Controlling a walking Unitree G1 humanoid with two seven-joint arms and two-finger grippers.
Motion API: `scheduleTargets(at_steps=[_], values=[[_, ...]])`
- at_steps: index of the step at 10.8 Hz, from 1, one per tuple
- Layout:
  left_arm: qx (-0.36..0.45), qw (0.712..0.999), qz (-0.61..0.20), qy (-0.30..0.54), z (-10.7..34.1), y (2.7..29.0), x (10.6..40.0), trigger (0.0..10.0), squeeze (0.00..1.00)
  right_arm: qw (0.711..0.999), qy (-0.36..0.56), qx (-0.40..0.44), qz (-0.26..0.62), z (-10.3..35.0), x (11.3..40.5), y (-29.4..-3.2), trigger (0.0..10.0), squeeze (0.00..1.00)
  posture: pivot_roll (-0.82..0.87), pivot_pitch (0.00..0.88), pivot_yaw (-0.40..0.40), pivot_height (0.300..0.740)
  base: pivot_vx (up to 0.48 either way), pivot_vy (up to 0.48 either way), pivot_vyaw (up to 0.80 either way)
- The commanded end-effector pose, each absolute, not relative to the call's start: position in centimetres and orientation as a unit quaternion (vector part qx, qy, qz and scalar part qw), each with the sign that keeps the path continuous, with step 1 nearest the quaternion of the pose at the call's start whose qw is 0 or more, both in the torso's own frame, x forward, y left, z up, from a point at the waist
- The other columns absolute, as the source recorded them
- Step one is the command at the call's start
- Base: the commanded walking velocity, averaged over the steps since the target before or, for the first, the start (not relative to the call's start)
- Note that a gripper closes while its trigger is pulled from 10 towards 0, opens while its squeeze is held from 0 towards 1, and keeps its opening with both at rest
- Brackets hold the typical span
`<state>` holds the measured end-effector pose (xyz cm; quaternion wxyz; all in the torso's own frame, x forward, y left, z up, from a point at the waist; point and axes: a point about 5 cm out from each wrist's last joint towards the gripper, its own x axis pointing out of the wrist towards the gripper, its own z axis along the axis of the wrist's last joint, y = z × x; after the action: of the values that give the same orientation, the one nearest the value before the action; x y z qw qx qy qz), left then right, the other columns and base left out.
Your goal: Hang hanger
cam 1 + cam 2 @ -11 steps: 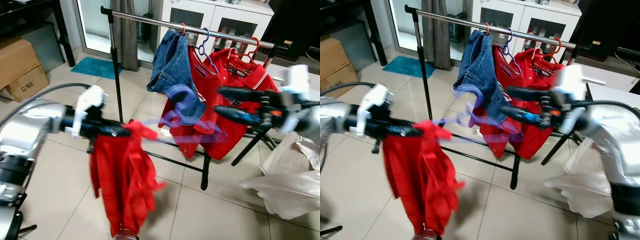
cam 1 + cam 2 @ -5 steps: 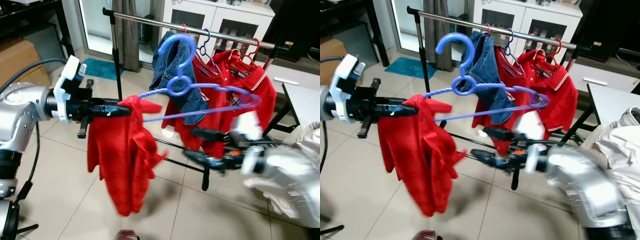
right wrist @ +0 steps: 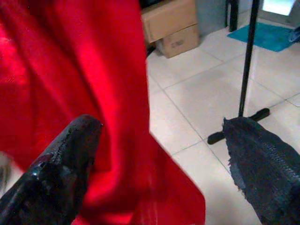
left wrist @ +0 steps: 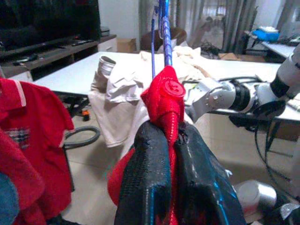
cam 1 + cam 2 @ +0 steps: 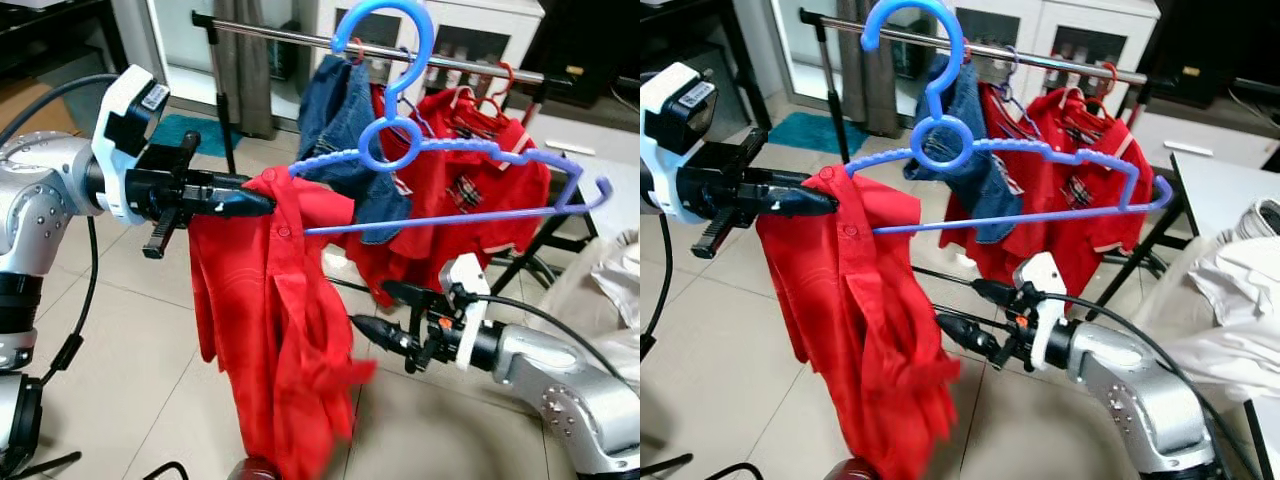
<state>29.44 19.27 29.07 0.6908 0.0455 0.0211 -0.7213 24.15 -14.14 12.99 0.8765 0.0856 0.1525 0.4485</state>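
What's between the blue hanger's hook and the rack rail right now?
Nothing: in the left eye view the blue hanger hook sits before the rack rail, not yet over it. The left claw pinches the red shirt.

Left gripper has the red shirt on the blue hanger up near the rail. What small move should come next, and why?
Probably bring the right gripper to the red shirt's loose side, as the hanger's right end is still bare. The left gripper is shut on the red shirt at the hanger's end, and the hook looks level with the rail, not visibly over it. The right gripper is open, low beside the shirt.
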Motion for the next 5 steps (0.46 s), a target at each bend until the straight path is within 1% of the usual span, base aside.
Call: scheduleTargets(at_steps=[1, 2, 3, 4, 5], values=[[0.065, 0.675, -0.735, -0.009, 31.1, 19.1, 28.7, 0.0, 0.00, 0.880, 0.160, 0.107, 0.435, 12.8, 24.3, -14.5, 10.0, 1.00, 0.21, 0.064, -0.005, 0.740, 0.000, 0.000, 0.00], [0.067, 0.673, -0.736, -0.014, 31.4, 19.0, 28.7, 0.0, 0.00, 0.874, 0.165, 0.115, 0.442, 12.7, 24.3, -14.2, 10.0, 1.00, 0.21, 0.064, -0.005, 0.740, 0.000, 0.000, 0.00], [0.069, 0.674, -0.735, -0.027, 31.9, 18.8, 28.7, 0.0, 0.00, 0.855, 0.181, 0.117, 0.471, 12.3, 23.7, -13.3, 10.0, 1.00, 0.21, 0.067, -0.009, 0.740, 0.000, 0.000, 0.00], [0.071, 0.681, -0.728, -0.044, 32.5, 18.8, 29.0, 0.0, 0.00, 0.837, 0.211, 0.106, 0.494, 11.7, 23.0, -12.4, 10.0, 1.00, 0.22, 0.068, -0.019, 0.740, 0.000, 0.000, 0.00], [0.075, 0.688, -0.719, -0.054, 32.9, 18.8, 29.2, 0.0, 0.00, 0.826, 0.238, 0.092, 0.502, 11.0, 22.6, -12.0, 10.0, 0.64, 0.22, 0.069, -0.022, 0.740, 0.000, 0.000, 0.00]])
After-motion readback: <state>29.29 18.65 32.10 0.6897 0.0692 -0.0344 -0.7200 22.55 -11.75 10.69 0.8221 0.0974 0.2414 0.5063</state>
